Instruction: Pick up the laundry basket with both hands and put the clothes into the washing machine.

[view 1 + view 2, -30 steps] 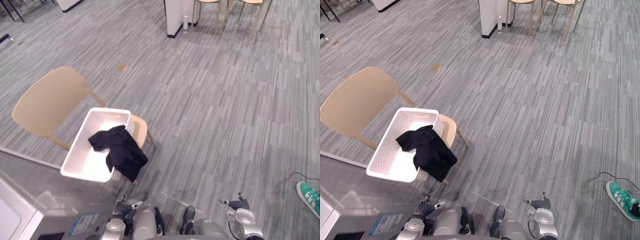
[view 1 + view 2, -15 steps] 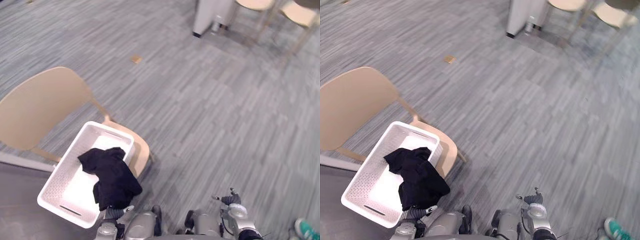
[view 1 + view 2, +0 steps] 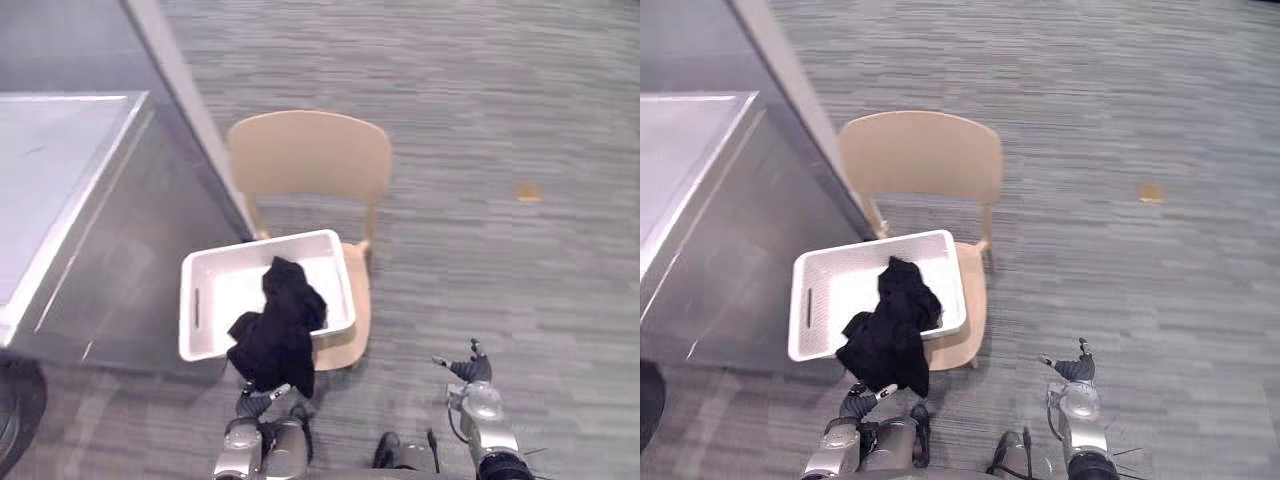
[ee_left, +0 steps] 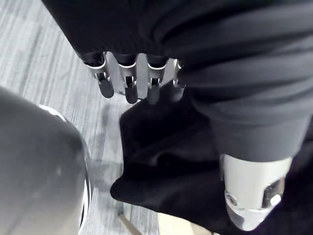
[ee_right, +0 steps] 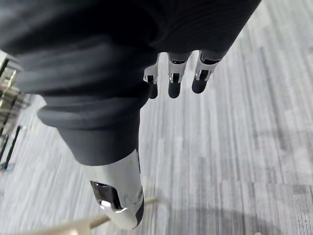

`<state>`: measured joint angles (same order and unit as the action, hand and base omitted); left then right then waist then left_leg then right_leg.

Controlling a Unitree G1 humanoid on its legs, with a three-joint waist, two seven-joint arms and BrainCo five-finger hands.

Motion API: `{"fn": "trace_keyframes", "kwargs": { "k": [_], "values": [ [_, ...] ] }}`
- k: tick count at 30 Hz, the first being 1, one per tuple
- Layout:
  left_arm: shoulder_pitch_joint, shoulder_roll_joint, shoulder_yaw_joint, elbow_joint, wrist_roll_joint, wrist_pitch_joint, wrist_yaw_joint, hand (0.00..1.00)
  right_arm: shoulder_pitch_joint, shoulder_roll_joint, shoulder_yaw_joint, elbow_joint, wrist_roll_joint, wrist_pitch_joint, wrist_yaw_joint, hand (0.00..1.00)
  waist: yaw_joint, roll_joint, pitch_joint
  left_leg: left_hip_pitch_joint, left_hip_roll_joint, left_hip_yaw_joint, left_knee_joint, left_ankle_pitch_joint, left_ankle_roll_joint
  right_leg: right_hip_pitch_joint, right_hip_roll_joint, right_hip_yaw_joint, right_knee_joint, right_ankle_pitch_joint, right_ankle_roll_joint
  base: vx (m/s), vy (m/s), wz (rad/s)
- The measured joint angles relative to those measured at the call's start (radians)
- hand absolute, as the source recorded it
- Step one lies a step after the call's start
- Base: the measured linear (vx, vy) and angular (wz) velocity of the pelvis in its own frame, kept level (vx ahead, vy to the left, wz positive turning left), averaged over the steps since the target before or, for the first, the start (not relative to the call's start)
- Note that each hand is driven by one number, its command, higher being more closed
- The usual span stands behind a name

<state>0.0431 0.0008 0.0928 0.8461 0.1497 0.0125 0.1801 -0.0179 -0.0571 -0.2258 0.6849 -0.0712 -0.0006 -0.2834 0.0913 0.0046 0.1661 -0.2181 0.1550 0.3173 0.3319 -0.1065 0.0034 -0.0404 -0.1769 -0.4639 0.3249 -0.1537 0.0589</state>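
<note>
**Laundry basket set on chair, both hands released**

The white laundry basket is seen resting on the seat of a beige chair, whose backrest stands at 12 o'clock from it. A black garment is draped across the basket's inside and over its 6 o'clock rim, with its lower part hanging down in front of the seat. A narrow handle slot is cut into the basket's 9 o'clock wall.

The left hand is held low at 6 o'clock from the basket, just beneath the hanging cloth. In the left wrist view its fingers are relaxed and grasp nothing, the black garment lying right past their tips; whether they touch it cannot be told. The right hand is found at about 4 o'clock, well apart from the chair, over grey striped carpet floor. Its fingers are likewise loose and empty.

A large grey unit with a pale flat top stands at 10 o'clock, close beside the chair. A small tan mark is seen on the floor at 2 o'clock.
</note>
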Motion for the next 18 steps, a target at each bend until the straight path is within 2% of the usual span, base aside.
{"fn": "trace_keyframes", "kwargs": {
  "k": [2,4,5,7,8,11,12,13,14,15,16,17,18],
  "values": [
    [-0.001,0.029,-0.024,0.023,0.003,0.001,-0.002,0.0,-0.003,0.011,-0.008,0.044,0.0,0.001,0.001,0.0,-0.008,-0.027,-0.017,-0.018,-0.035,-0.015,-0.005,0.004,0.002,0.044,-0.011,-0.02,-0.061,-0.017,0.014,0.09,0.059,0.86],
    [-0.005,0.045,-0.026,0.04,0.013,0.002,-0.003,0.0,-0.023,0.011,-0.01,0.08,0.0,0.006,0.003,0.0,-0.014,-0.028,-0.018,-0.009,-0.057,-0.027,-0.044,0.014,0.0,0.06,-0.015,-0.046,-0.086,-0.017,0.018,0.08,0.018,0.5],
    [-0.006,0.065,-0.046,0.054,0.02,0.002,-0.003,0.0,-0.025,0.012,-0.011,0.09,0.0,0.008,0.005,0.0,-0.026,-0.028,-0.018,0.008,-0.076,-0.046,-0.084,0.041,0.004,0.072,-0.023,-0.062,-0.087,-0.007,0.031,0.02,0.006,0.43],
    [-0.005,0.072,-0.064,0.058,0.031,0.001,-0.006,0.0,-0.019,0.011,-0.014,0.091,-0.001,0.008,0.006,0.0,-0.025,-0.029,-0.02,0.053,-0.09,-0.051,-0.143,0.068,-0.002,0.083,-0.033,-0.059,-0.07,0.0,0.041,0.01,-0.007,0.22],
    [-0.005,0.072,-0.064,0.059,0.042,0.001,-0.006,0.0,-0.02,0.01,-0.013,0.092,-0.001,0.008,0.007,0.0,-0.025,-0.026,-0.02,0.064,-0.09,-0.049,-0.153,0.068,-0.002,0.08,-0.036,-0.057,-0.051,0.0,0.041,-0.01,0.002,-0.06],
    [-0.004,0.08,-0.072,0.074,0.06,0.0,-0.006,0.0,-0.036,0.008,0.005,0.072,-0.019,0.009,0.007,0.0,-0.035,-0.021,-0.024,0.098,-0.093,-0.043,-0.196,0.072,-0.006,-0.032,-0.076,-0.001,0.192,0.001,0.033,-0.03,0.038,-0.14],
    [0.0,0.094,-0.083,0.077,0.063,0.001,-0.006,0.0,-0.032,0.009,0.034,0.044,-0.025,0.01,0.012,0.0,-0.058,-0.016,-0.021,0.107,-0.088,-0.061,-0.216,0.07,-0.004,-0.11,-0.067,0.096,0.293,-0.045,0.005,-0.03,0.021,0.27],
    [0.001,0.103,-0.083,0.078,0.065,0.001,-0.006,0.0,-0.026,0.011,0.061,0.014,-0.036,0.011,0.02,0.0,-0.078,-0.017,-0.016,0.108,-0.085,-0.074,-0.223,0.075,-0.004,-0.13,-0.025,0.176,0.261,-0.095,0.009,-0.03,-0.031,0.41],
    [0.0,0.115,-0.083,0.088,0.067,0.001,-0.005,0.0,-0.014,0.008,0.085,-0.04,-0.061,0.011,0.025,0.0,-0.079,-0.032,-0.019,0.109,-0.086,-0.087,-0.224,0.08,-0.006,-0.141,0.013,0.262,0.169,-0.108,0.011,-0.02,-0.079,0.37],
    [0.002,0.128,-0.082,0.091,0.067,0.001,-0.005,0.0,-0.009,0.007,0.089,-0.072,-0.073,0.011,0.025,0.0,-0.079,-0.034,-0.02,0.106,-0.09,-0.094,-0.217,0.08,-0.007,-0.137,0.027,0.292,0.117,-0.102,0.002,-0.01,-0.116,0.46],
    [0.003,0.14,-0.082,0.089,0.071,0.0,-0.005,0.0,0.002,0.003,0.091,-0.153,-0.116,0.01,0.023,0.0,-0.082,-0.048,-0.016,0.092,-0.114,-0.116,-0.194,0.079,-0.01,-0.138,0.035,0.328,0.037,-0.057,-0.025,-0.01,-0.154,0.75],
    [-0.001,0.133,-0.081,0.093,0.08,-0.002,-0.004,0.0,0.007,-0.03,0.114,-0.218,-0.157,0.008,0.023,0.0,-0.093,-0.04,-0.011,0.078,-0.117,-0.154,-0.175,0.077,-0.021,-0.129,0.027,0.302,0.037,-0.053,-0.002,-0.01,-0.127,0.74],
    [0.005,0.129,-0.08,0.094,0.08,-0.005,-0.004,0.0,0.007,-0.046,0.13,-0.248,-0.173,0.008,0.024,0.0,-0.092,-0.029,-0.012,0.072,-0.111,-0.16,-0.178,0.08,-0.026,-0.13,0.032,0.294,0.033,-0.052,-0.002,-0.02,-0.116,0.58]
  ]
}}
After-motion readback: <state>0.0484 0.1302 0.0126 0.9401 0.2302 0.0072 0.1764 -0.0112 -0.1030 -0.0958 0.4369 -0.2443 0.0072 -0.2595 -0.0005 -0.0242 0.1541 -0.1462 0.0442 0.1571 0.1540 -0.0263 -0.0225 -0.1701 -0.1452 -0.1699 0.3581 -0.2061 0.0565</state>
